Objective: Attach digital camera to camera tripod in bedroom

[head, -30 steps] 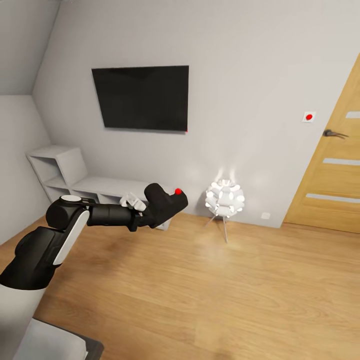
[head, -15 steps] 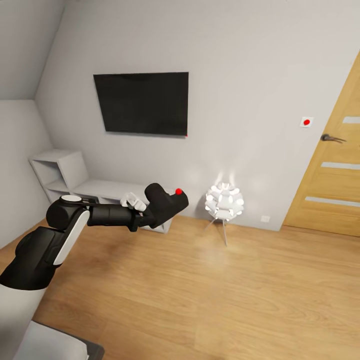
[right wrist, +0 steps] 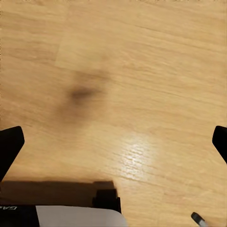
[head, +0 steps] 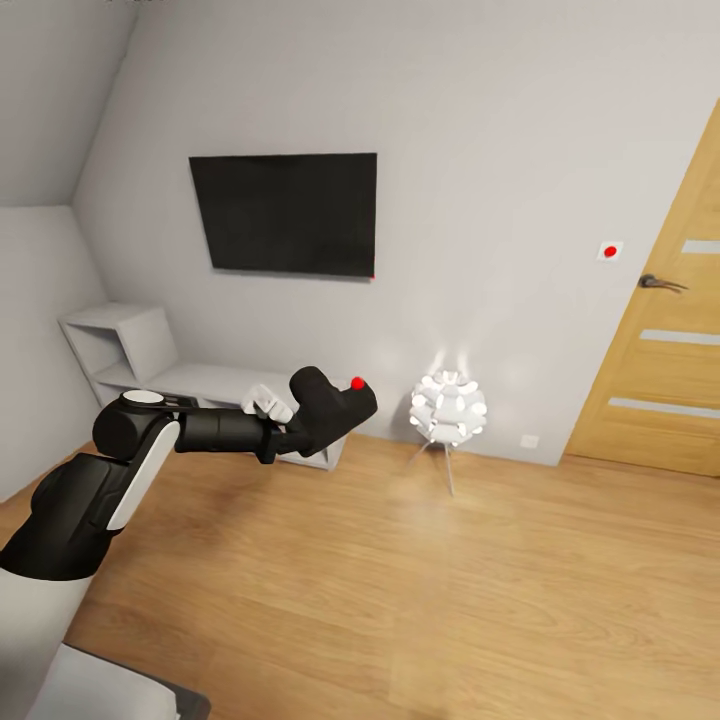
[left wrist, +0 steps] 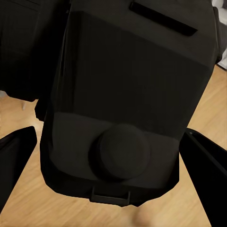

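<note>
view has tilted up a bit, left claw (head: 300, 425) still clamped on camera (head: 328, 405), right claw (right wrist: 113, 156) wide open and empty, lamp (head: 449, 408) just past it, no tripod yet, still searching.

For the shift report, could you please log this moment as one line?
left pincer: shut on digital camera | right pincer: open above wood floor | ahead: ball lamp
</note>
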